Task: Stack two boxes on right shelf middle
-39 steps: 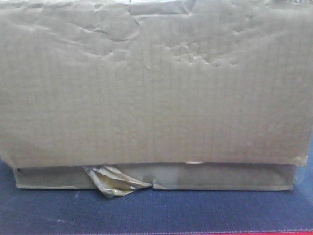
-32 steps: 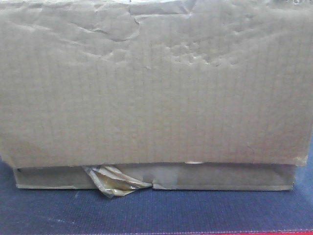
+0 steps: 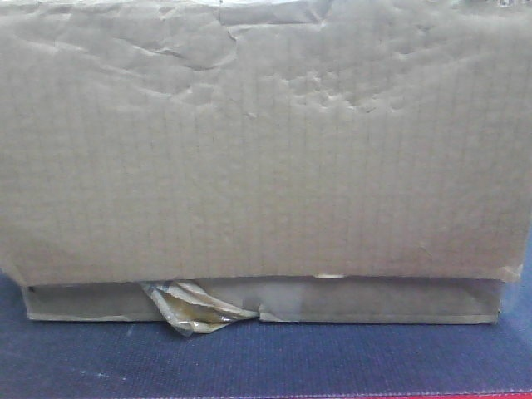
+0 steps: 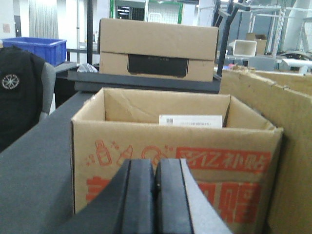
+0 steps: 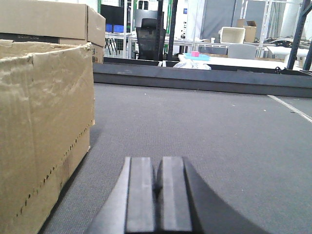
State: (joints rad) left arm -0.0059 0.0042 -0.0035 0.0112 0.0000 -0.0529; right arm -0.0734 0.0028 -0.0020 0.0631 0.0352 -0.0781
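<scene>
Left pincer (image 4: 155, 170), right pincer (image 5: 159, 170): closed.

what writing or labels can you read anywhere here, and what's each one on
"亿补贴": on the red banner of the open printed box; its first character is unclear.
Unreadable: bigger red characters below, partly hidden by the left gripper.
Too small: the white label inside that box.
Blurred: faint lettering on the dark panel of the closed box behind.
No text: the tall creased box and flatter taped box, front view.
</scene>
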